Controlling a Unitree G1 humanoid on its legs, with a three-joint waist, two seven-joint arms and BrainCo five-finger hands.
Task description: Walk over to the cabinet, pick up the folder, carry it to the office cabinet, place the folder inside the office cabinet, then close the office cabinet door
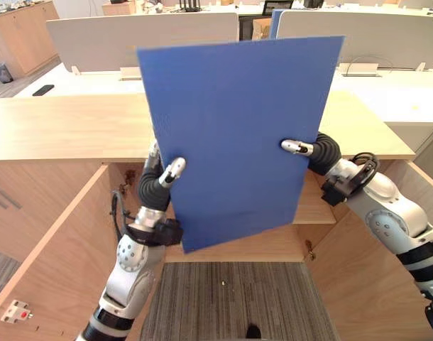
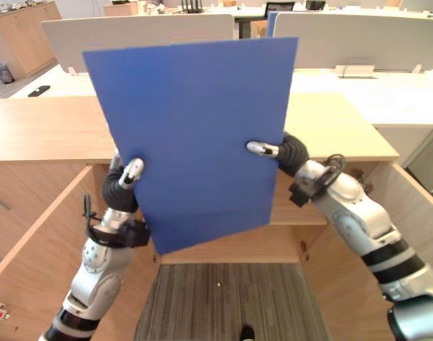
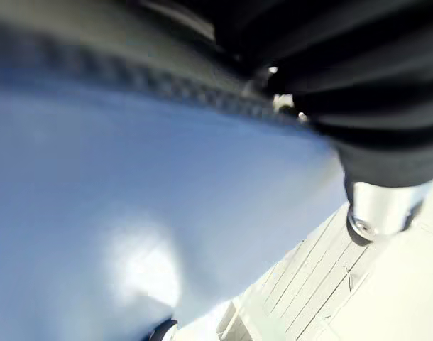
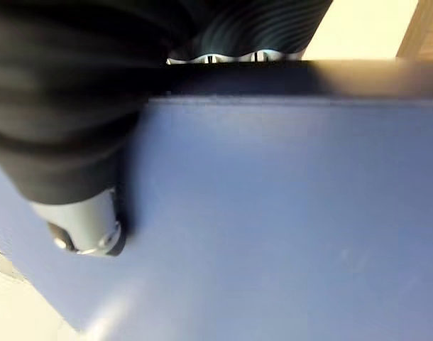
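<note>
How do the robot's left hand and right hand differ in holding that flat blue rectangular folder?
The left hand is opening around the flat blue rectangular folder low on its left edge; the right hand grips higher, about midway up the right edge. The left hand's thumb slants upward; the right hand's thumb lies nearly level. Only the right hand pinches the folder; both have the thumb on its near face, other fingers behind.

Open-plan office in bright, even light. Underfoot, grey striped carpet (image 1: 231, 298). Farther back, white desks (image 1: 394, 96) in rows, split by low white screens (image 1: 142, 39) standing upright along their far edges. On the desk to the left, a small flat black thing (image 1: 42, 90). At far left, pale wood cupboards (image 1: 21, 35), with a dark bin (image 1: 1, 72) on the floor beside them.
</note>
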